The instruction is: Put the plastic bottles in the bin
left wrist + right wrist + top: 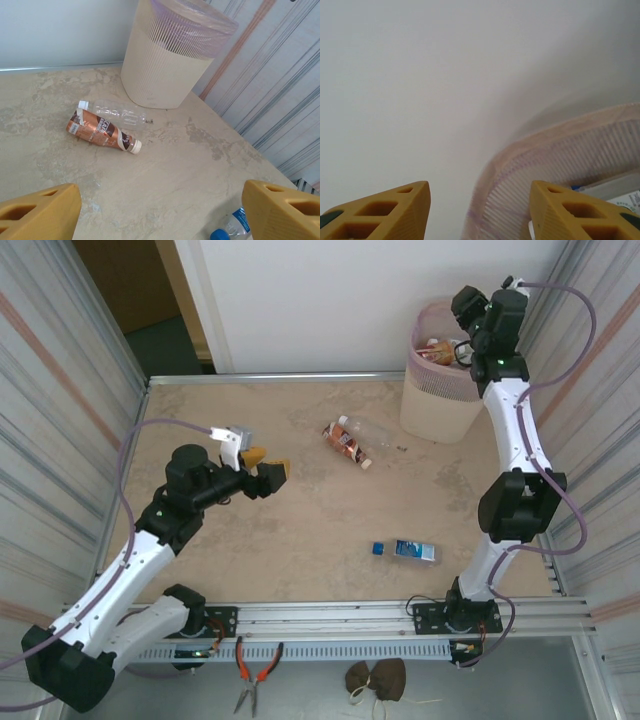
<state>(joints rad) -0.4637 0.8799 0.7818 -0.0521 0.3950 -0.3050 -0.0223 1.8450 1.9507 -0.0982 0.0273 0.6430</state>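
The beige bin (pixel 440 405), lined with a pinkish bag, stands at the table's far right. Packets and other rubbish lie inside it. My right gripper (pixel 466 348) hovers over its rim, open, with nothing between the fingers. In the right wrist view the gripper (pixel 480 212) looks along the bin's ribbed wall (pixel 560 155), and a white and grey box shows inside. A brown-labelled bottle (pixel 346 444) and a clear one (pixel 378 432) lie mid-table. A blue-capped bottle (pixel 408 551) lies nearer the front. My left gripper (pixel 266 473) is open at the left, well short of them.
Striped curtains close in both sides of the table. An aluminium rail (pixel 330 618) runs along the front edge. Orange-handled pliers (pixel 255 670) and a brown cloth (pixel 378 678) lie below that rail. In the left wrist view the bin (pixel 170 65) stands behind the brown bottle (pixel 100 131).
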